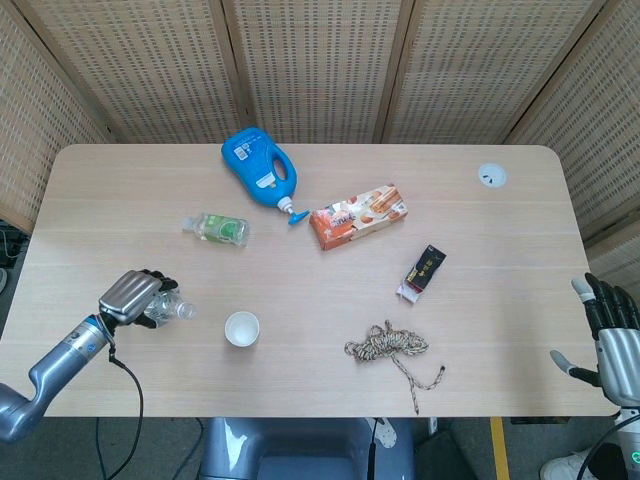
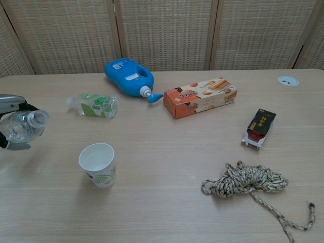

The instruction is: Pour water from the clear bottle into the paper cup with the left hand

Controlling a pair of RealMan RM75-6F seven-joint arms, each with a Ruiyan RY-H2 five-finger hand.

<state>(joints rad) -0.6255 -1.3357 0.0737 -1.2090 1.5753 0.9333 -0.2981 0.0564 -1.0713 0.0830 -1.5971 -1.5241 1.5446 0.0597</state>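
My left hand (image 1: 130, 294) (image 2: 11, 132) grips the clear bottle (image 1: 168, 309) (image 2: 24, 124) at the table's front left. The bottle is tipped on its side, its open neck pointing right toward the paper cup (image 1: 241, 329) (image 2: 98, 165). The neck stays short of the cup's rim, to its left. The white cup stands upright and shows no water I can make out. My right hand (image 1: 615, 335) hangs off the table's right front corner, fingers spread, holding nothing; the chest view does not show it.
A small green-labelled bottle (image 1: 221, 228) (image 2: 94, 105) lies behind the cup. A blue jug (image 1: 259, 167), an orange snack box (image 1: 357, 215), a dark packet (image 1: 423, 272) and a coiled rope (image 1: 390, 347) lie across the middle and right.
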